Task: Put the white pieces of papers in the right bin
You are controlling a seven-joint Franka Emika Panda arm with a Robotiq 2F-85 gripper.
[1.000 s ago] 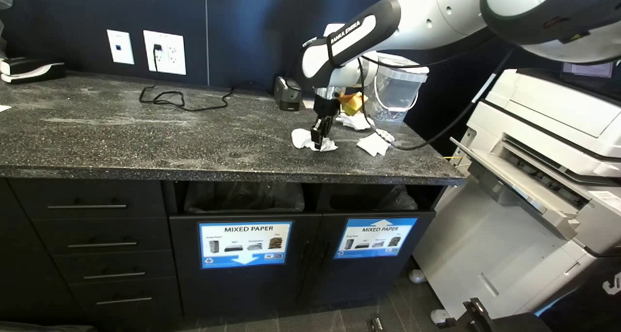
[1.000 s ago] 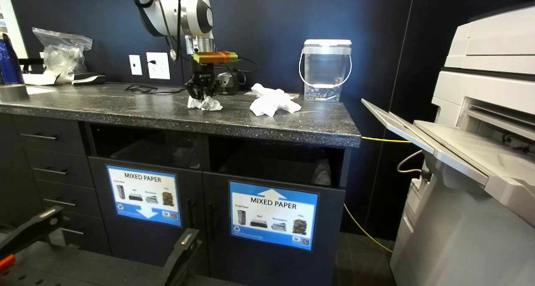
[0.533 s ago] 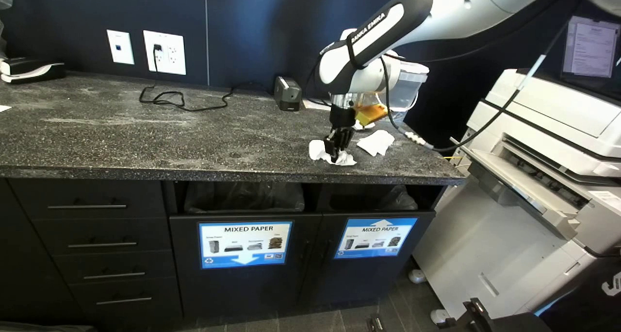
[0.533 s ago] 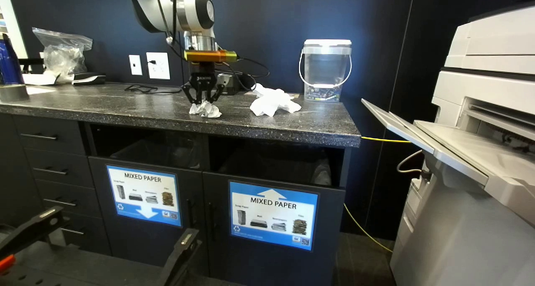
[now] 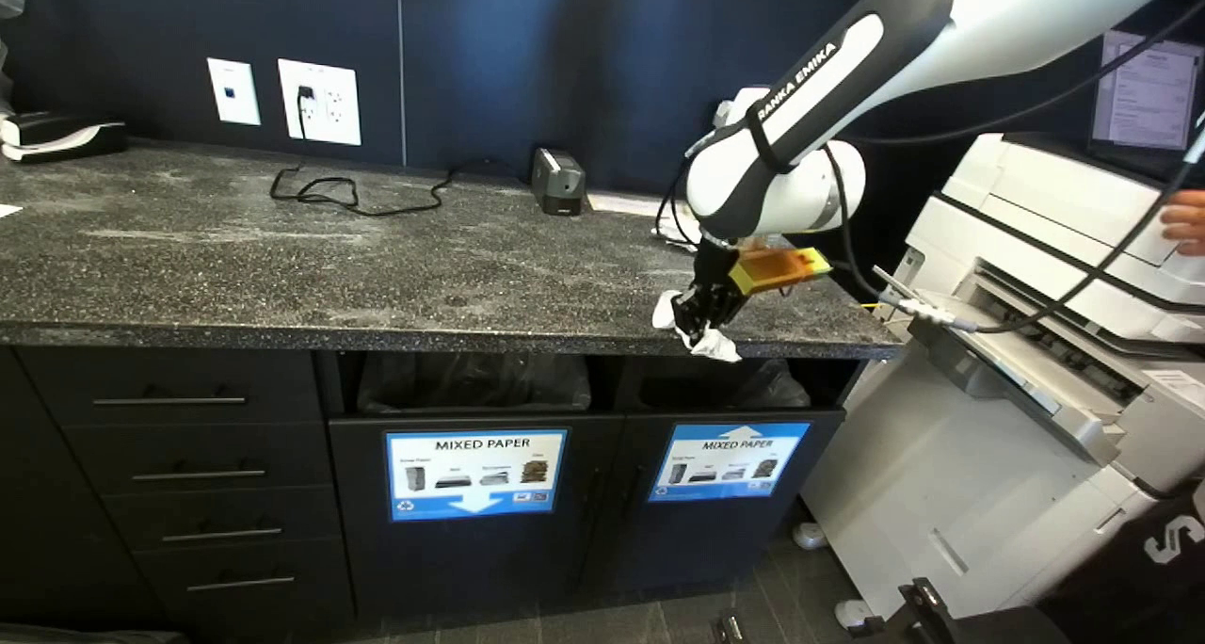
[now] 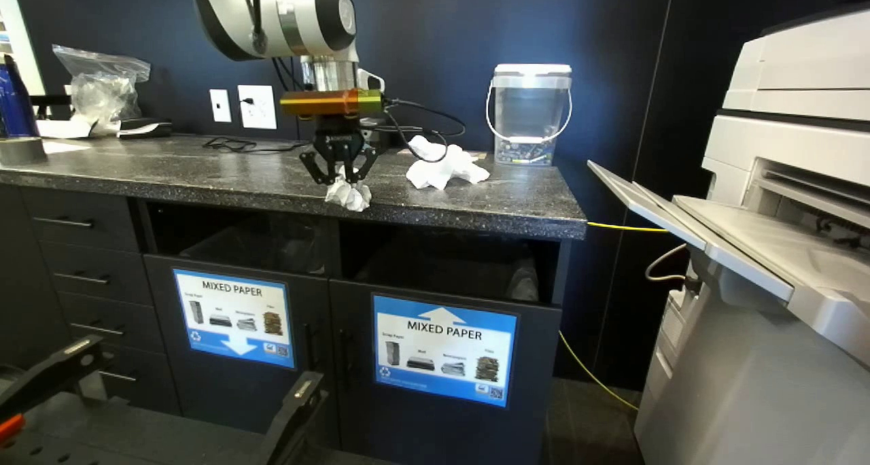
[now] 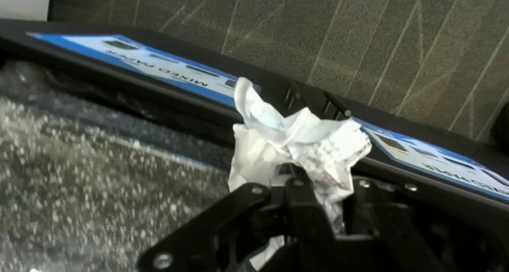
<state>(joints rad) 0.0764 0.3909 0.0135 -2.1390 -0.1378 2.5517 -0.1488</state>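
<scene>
My gripper [image 6: 344, 177] is shut on a crumpled white paper [image 6: 349, 194]. It holds the paper at the counter's front edge, above the divide between the two bin openings. The held paper also shows in an exterior view [image 5: 715, 346] and fills the jaws in the wrist view [image 7: 302, 140]. More white paper [image 6: 445, 167] lies on the counter to the right, largely hidden behind the arm in an exterior view [image 5: 680, 230]. The right bin [image 6: 435, 285] has an open slot and a sign with an up arrow; it also shows in the wrist view [image 7: 159, 67].
The left bin [image 6: 238, 315] has a down-arrow sign. The counter's front edge [image 6: 476, 217] overhangs both slots. A clear bucket [image 6: 532, 111] stands at the back right. A pencil sharpener [image 5: 558, 183] stands behind. A printer [image 5: 1017, 362] stands right, with a person's hand [image 5: 1184, 220] near it.
My gripper has carried the held paper toward the counter's front edge and to the right. The paper has left the counter top and hangs at the edge. A hand has appeared near the printer.
</scene>
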